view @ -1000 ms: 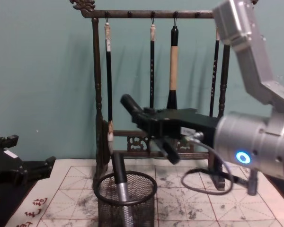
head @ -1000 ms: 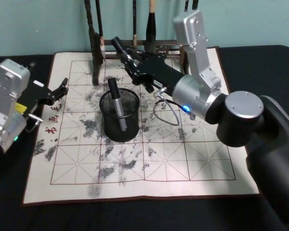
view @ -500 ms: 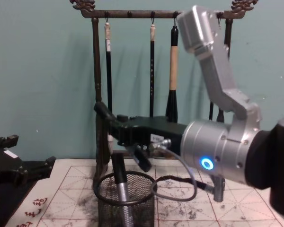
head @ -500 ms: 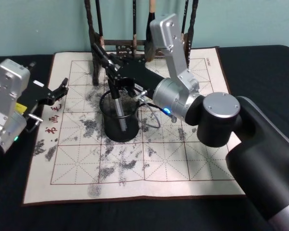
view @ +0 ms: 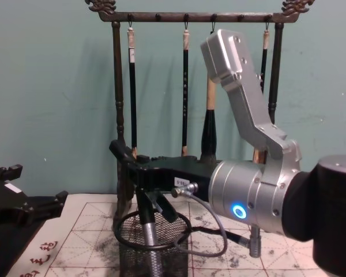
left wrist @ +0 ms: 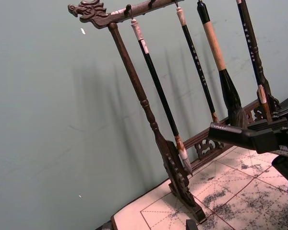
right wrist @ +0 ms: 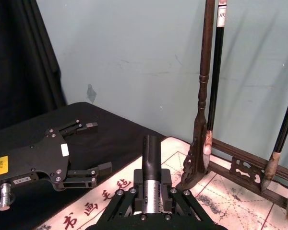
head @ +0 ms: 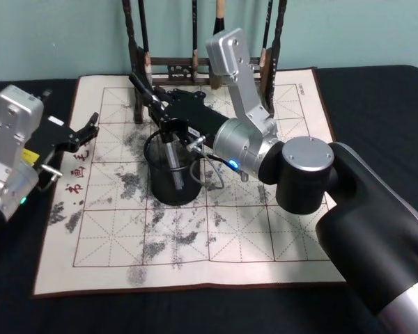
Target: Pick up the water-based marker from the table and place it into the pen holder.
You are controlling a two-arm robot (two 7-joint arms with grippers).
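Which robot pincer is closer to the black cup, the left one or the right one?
The right one. The right pincer is right above the black cup, its fingers around a marker, another standing inside. The left pincer sits open at the mat's left edge.

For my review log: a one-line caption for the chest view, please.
Right gripper reaches over the mesh pen holder, fingers around a marker, another standing inside it, brush rack behind.

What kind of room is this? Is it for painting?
Probably a calligraphy desk: a wooden rack hung with brushes, and a white grid mat smudged with ink, holding a mesh pen holder with a marker in it.
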